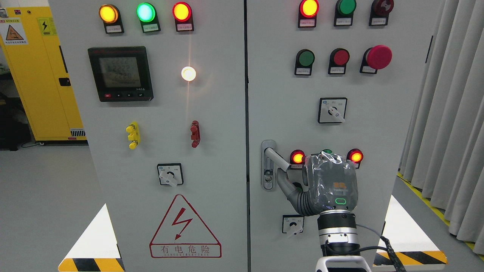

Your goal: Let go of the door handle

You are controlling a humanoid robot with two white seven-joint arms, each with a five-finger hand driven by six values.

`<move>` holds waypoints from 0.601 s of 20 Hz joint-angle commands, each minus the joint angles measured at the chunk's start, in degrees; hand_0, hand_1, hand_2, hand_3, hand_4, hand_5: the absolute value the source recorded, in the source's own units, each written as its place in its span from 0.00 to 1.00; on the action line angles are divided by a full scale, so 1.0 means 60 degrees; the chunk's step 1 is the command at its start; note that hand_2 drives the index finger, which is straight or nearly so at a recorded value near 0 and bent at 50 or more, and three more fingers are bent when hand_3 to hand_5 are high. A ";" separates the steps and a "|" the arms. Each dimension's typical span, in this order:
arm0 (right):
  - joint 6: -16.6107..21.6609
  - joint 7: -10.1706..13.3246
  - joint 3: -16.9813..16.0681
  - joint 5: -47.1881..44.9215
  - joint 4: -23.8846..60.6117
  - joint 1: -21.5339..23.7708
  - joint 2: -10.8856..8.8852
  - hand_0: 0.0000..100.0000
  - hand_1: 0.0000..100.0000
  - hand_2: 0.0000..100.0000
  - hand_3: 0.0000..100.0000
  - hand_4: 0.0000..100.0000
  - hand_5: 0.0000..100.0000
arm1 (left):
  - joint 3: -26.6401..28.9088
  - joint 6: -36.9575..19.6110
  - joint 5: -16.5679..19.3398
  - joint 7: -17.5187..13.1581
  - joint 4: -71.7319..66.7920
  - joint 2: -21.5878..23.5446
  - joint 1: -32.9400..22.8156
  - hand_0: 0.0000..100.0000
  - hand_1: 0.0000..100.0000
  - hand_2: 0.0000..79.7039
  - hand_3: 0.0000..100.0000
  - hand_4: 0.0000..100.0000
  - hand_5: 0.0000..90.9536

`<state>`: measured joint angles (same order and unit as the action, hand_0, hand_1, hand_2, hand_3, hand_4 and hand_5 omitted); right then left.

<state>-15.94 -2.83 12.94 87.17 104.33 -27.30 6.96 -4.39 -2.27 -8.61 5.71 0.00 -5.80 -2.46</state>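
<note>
The grey door handle (279,166) is on the right cabinet door (378,151), next to the centre seam. It is swung out from its lock plate (268,177) and slants down to the right. My right hand (329,185), wrapped in clear plastic, comes up from the bottom edge with its back toward the camera. Its thumb (299,202) curls against the handle's lower end, which is in plain view. The other fingers are hidden behind the palm. The left arm does not show.
Lit red lamps (297,157) and a rotary switch (292,223) sit close around the hand on the panel. The left door (211,151) carries a meter, switches and a warning triangle. A yellow cabinet (34,75) stands at far left and grey curtains (450,132) at right.
</note>
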 commanded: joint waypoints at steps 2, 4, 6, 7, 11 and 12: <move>0.0005 0.0003 -0.0017 -0.0012 0.0072 -0.0005 -0.0003 0.39 0.30 1.00 1.00 1.00 1.00 | 0.0000 -0.0002 0.0000 0.0001 0.0146 0.0000 0.0000 0.12 0.56 0.00 0.00 0.00 0.00; 0.0005 0.0003 -0.0017 -0.0012 0.0072 -0.0005 -0.0003 0.39 0.30 1.00 1.00 1.00 1.00 | 0.0000 -0.0002 0.0000 0.0001 0.0146 0.0000 0.0000 0.12 0.56 0.00 0.00 0.00 0.00; 0.0005 0.0003 -0.0017 -0.0012 0.0072 -0.0020 -0.0003 0.39 0.30 1.00 1.00 1.00 1.00 | 0.0000 -0.0002 0.0000 0.0001 0.0146 0.0000 0.0000 0.12 0.56 0.00 0.00 0.00 0.00; 0.0005 0.0003 -0.0017 -0.0012 0.0072 -0.0020 -0.0003 0.39 0.30 1.00 1.00 1.00 1.00 | 0.0000 -0.0002 0.0000 0.0001 0.0146 0.0000 0.0000 0.12 0.56 0.00 0.00 0.00 0.00; 0.0020 0.0003 -0.0032 -0.0012 0.0072 -0.0063 -0.0017 0.38 0.30 1.00 1.00 1.00 1.00 | 0.0000 -0.0002 0.0000 0.0001 0.0146 0.0000 0.0000 0.12 0.56 0.00 0.00 0.00 0.00; 0.0020 0.0003 -0.0032 -0.0012 0.0072 -0.0078 -0.0017 0.38 0.30 1.00 1.00 1.00 1.00 | 0.0000 -0.0002 0.0000 0.0001 0.0146 0.0000 0.0000 0.12 0.56 0.00 0.00 0.00 0.00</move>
<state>-15.92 -2.83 12.85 87.11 104.61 -27.51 6.92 -4.39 -2.27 -8.61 5.71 0.00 -5.80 -2.46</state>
